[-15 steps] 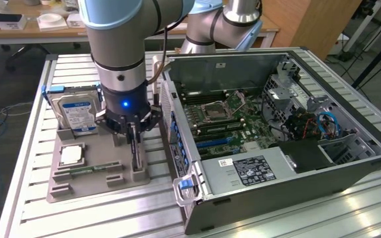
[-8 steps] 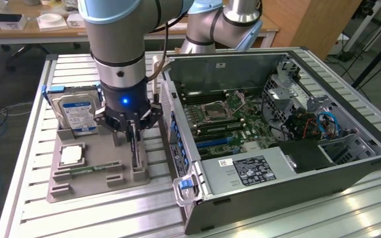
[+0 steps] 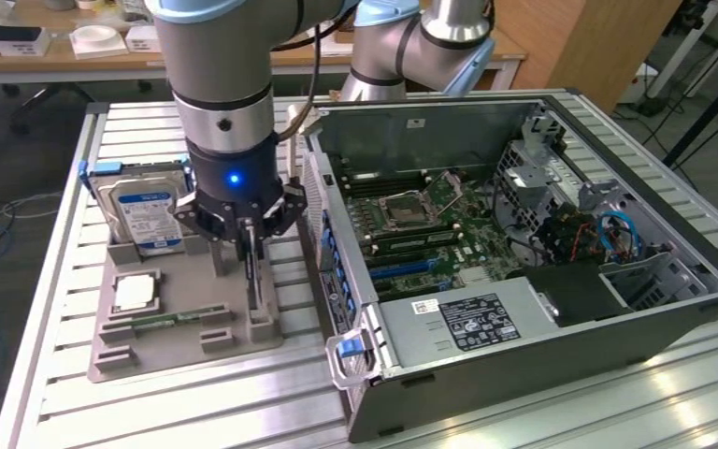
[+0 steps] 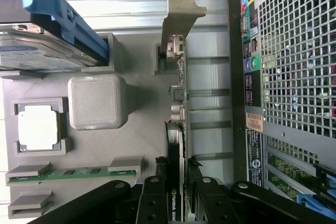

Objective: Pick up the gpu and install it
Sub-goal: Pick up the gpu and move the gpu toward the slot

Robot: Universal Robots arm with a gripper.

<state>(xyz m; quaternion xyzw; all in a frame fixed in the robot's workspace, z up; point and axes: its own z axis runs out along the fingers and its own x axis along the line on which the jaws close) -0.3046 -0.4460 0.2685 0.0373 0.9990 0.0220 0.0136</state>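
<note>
The gpu (image 3: 251,277) (image 4: 178,106), a thin dark circuit card with a silver metal end bracket, is held on edge just above its slot in the grey moulded plastic holder tray (image 3: 147,360) (image 4: 142,135), its bracket end towards the far side of the tray in the exterior view. The black multi-link gripper (image 3: 247,238) (image 4: 177,179) on the grey Universal Robots arm is set directly over the card. In the wrist view its jaws are drawn in narrow, one finger on either face of the card, and appear to grip it near the end opposite the bracket. The card has been lifted out of its slot in the tray. On the same tray, to the exterior view's left of the card, are a silver hard drive with a blue-and-white label (image 3: 145,213) (image 4: 37,59), upright in a blue carrier, a small square silver processor chip (image 3: 135,292) (image 4: 38,127) lying flat in its recess, and a green memory stick (image 3: 165,321) (image 4: 68,172) lying nearest the camera. The tray rests on a slatted aluminium table (image 3: 209,412). Just beside it, on the exterior view's right, lies the open dark grey computer case (image 3: 609,346) (image 4: 294,51), its green motherboard exposed.
</note>
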